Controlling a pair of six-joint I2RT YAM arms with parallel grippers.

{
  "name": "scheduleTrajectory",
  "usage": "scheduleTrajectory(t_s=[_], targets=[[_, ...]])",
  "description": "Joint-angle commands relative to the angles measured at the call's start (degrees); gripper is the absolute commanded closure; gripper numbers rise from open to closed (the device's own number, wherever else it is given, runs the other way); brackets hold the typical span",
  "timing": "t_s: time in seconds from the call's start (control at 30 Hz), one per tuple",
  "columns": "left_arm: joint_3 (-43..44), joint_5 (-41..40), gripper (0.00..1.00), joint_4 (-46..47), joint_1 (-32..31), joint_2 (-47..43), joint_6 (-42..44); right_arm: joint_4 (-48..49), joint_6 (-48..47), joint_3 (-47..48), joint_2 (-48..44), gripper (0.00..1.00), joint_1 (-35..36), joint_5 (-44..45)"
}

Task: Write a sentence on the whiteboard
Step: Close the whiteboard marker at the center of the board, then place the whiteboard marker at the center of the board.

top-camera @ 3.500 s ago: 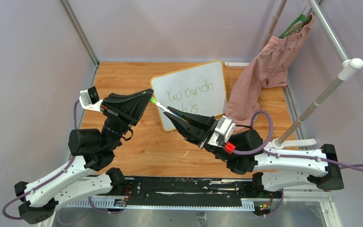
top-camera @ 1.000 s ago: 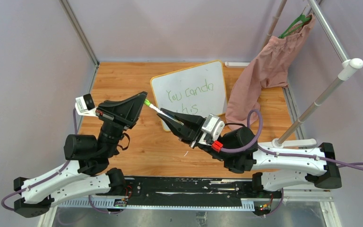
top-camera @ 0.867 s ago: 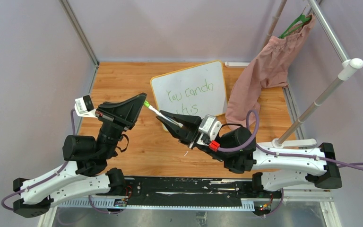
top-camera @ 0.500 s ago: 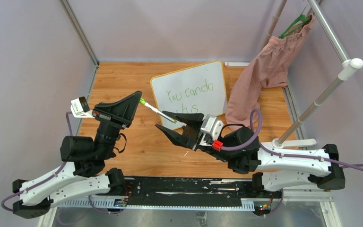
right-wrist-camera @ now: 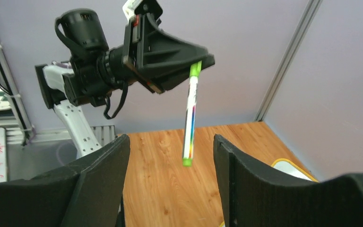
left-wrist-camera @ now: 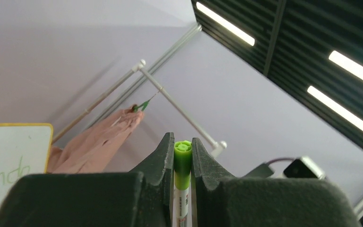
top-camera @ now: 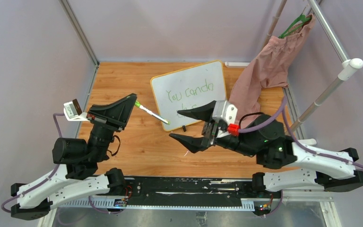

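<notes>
The whiteboard, white with a yellow-orange rim, lies at the back middle of the wooden table. Green words "You can do" show on it; the lower word is mostly hidden behind my right gripper. My left gripper is shut on the green end of a white marker, which points down to the right above the table. In the left wrist view the marker's green end sits tight between the fingers. My right gripper stands open just right of the marker's free end, not touching it.
A pink garment hangs from a green hanger on a white rack at the back right, draping onto the table beside the board. A small black piece lies by the board's near edge. Purple walls close in the table.
My right gripper opened, let go of the marker and drew back to the right. The left arm pulled back to the left with the marker in its grip.
</notes>
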Motion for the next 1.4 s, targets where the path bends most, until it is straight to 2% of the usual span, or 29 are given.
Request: scheduleTrajectory(t_s=[0.0, 0.1, 0.23, 0.33, 0.43, 0.53, 0.73, 0.97, 1.27, 1.37], targets=[[4.21, 6.7, 1.0, -13.06, -0.05, -1.75, 8.05, -24.35, 6.95, 12.14, -0.76, 0.32, -1.16, 0.31], [5.05, 9.72, 1.0, -19.06, -0.02, -2.48, 9.46, -35.34, 11.04, 19.18, 1.32, 0.33, -4.35, -4.43], [6.09, 16.96, 1.0, -22.07, -0.03, -1.49, 11.52, -45.89, 17.34, 27.12, 7.55, 0.34, -11.7, -18.06], [5.82, 20.5, 1.0, -22.09, -0.03, -0.94, 11.76, -47.07, 20.9, 27.76, 10.02, 0.36, -16.94, -27.34], [5.36, 21.61, 1.0, -22.04, -0.02, -0.82, 11.54, -45.62, 21.3, 26.2, 10.32, 0.37, -18.11, -31.25], [4.66, 21.8, 1.0, -21.68, -0.02, -0.15, 10.97, -42.47, 22.72, 24.22, 11.4, 0.37, -18.16, -31.77], [2.23, 21.23, 1.0, -19.22, -0.02, -0.29, 9.99, -26.26, 29.7, 12.73, 8.91, 0.34, -18.25, -30.22], [1.38, 21.08, 1.0, -18.41, -0.02, 0.04, 9.39, -19.38, 32.64, 10.1, 9.72, 0.35, -18.25, -28.11], [0.63, 22.04, 1.0, -17.37, -0.02, -0.15, 8.41, -18.28, 33.18, 11.16, 12.26, 0.53, -18.29, -27.82], [0.03, 21.79, 1.0, -17.15, -0.07, -0.79, 8.18, -18.93, 33.21, 11.72, 13.33, 0.55, -18.25, -28.78]])
